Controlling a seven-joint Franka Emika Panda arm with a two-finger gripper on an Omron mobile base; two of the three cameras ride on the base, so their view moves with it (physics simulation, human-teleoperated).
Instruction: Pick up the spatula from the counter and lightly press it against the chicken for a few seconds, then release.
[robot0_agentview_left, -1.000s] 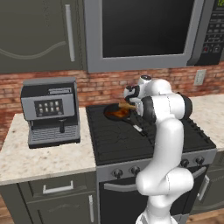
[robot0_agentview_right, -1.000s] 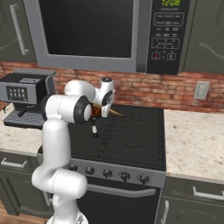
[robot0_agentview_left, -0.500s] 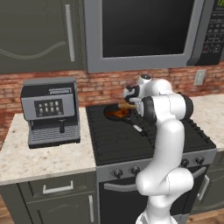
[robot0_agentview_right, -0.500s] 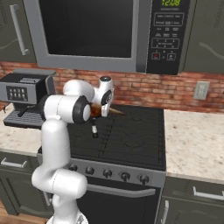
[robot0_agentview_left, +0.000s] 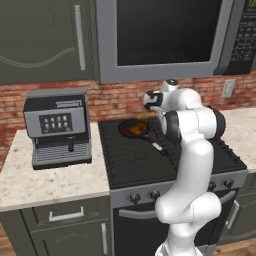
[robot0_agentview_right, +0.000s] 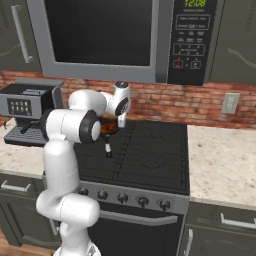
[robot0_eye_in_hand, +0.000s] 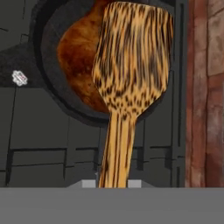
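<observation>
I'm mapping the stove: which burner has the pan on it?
The rear left burner, the one nearest the coffee machine: the pan with the chicken sits there; the other burners hold no cookware.

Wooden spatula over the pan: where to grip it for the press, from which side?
Grip the narrow handle of the speckled brown wooden spatula, partway along, nearer the blade, coming down from above with a finger on each side. The broad flat blade hangs over the browned chicken in the black frying pan and must stay free. The gripper is shut there.

pan (robot0_agentview_left: 134, 129) on the stove (robot0_agentview_left: 136, 162), coffee machine (robot0_agentview_left: 57, 127) on the counter (robot0_agentview_left: 50, 184).
</observation>
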